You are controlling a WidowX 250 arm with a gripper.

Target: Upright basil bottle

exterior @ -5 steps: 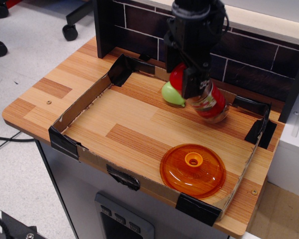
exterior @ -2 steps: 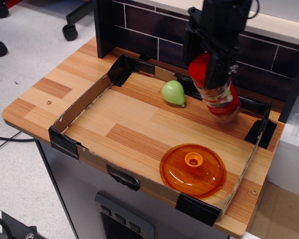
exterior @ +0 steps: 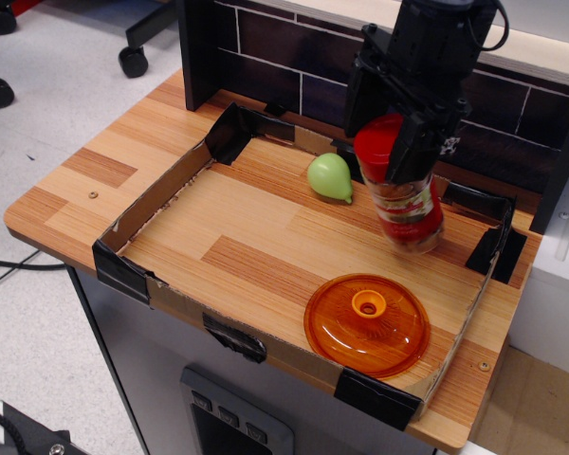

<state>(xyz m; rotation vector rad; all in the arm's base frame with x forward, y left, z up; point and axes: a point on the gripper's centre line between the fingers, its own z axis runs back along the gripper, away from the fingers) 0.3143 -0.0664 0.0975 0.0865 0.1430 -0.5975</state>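
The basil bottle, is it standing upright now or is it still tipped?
Nearly upright. The basil bottle has its red cap on top and base low, leaning slightly, held by the gripper. Whether its base touches the tray cannot be told.

The clear cylindrical plastic basil bottle has a red screw cap and red label. It stands nearly upright, cap uppermost, at the far right.

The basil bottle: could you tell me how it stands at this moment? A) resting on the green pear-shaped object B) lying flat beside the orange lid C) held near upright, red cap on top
C: the pincer grips the basil bottle by its cap end, base pointing down.
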